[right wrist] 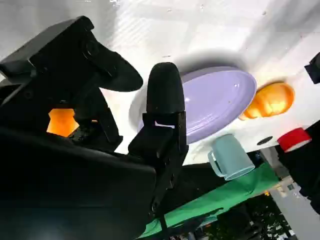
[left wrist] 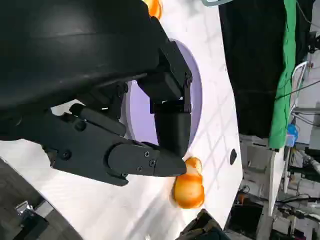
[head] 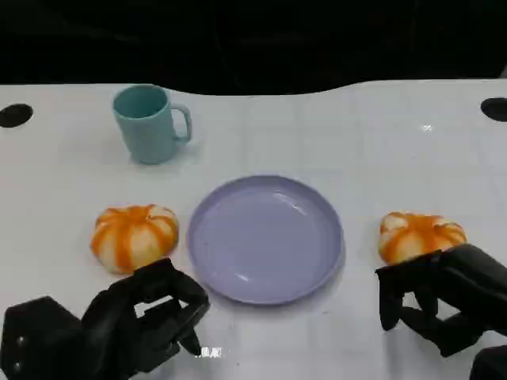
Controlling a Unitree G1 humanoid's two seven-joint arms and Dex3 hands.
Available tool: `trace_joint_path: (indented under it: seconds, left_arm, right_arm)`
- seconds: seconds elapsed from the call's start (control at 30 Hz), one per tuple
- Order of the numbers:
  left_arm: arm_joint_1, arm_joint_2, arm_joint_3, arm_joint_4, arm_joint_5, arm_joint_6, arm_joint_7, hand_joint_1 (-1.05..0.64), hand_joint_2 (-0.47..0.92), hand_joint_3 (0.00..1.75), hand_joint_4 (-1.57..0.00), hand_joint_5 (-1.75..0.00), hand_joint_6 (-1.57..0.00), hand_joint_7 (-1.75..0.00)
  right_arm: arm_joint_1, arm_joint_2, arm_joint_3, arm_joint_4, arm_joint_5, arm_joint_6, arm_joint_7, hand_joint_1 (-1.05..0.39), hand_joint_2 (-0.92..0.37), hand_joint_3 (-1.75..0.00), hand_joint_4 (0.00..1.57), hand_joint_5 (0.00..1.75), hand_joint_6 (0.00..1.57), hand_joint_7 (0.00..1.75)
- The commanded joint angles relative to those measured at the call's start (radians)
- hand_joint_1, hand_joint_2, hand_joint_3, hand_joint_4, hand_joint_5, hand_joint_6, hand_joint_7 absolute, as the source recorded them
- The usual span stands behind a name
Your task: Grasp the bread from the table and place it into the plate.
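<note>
Two orange-and-white striped breads lie on the white table either side of a lilac plate [head: 265, 237]. The left bread [head: 133, 236] sits just beyond my left hand [head: 135, 321], whose fingers are loosely curved with a gap and hold nothing. The right bread [head: 418, 234] lies right behind the fingers of my right hand [head: 447, 297], which arch in front of it, apart and holding nothing. In the right wrist view that bread [right wrist: 62, 122] peeks out between parts of the hand, with the plate [right wrist: 220, 102] and the other bread [right wrist: 270, 100] beyond. The left wrist view looks past its fingers [left wrist: 150, 160] to the plate [left wrist: 140, 115] and the right bread [left wrist: 189, 187].
A teal mug [head: 150, 123] stands upright at the back left, behind the left bread; the right wrist view shows it too [right wrist: 230, 156]. Black round holes mark the table's far corners [head: 14, 115]. The table's far edge meets a dark background.
</note>
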Motion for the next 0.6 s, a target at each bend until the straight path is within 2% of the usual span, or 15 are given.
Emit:
trace_joint_path:
  seconds: [0.03, 0.6]
  left_arm:
    - [-0.005, 0.014, 0.009, 0.001, -0.002, -0.006, -0.007, -0.5, 0.92, 0.28, -0.71, -1.75, -0.71, -1.39]
    - [-0.008, 0.013, 0.01, 0.004, -0.003, -0.005, -0.006, -0.5, 0.92, 0.28, -0.72, -1.75, -0.72, -1.39]
  right_arm:
    - [-0.008, -0.008, -0.003, 0.005, 0.001, -0.013, -0.003, -0.08, -0.4, -1.22, 0.84, 1.75, 0.8, 1.34]
    - [-0.011, -0.005, -0.005, 0.016, 0.008, -0.023, -0.004, -0.08, -0.41, -1.23, 0.85, 1.75, 0.8, 1.35]
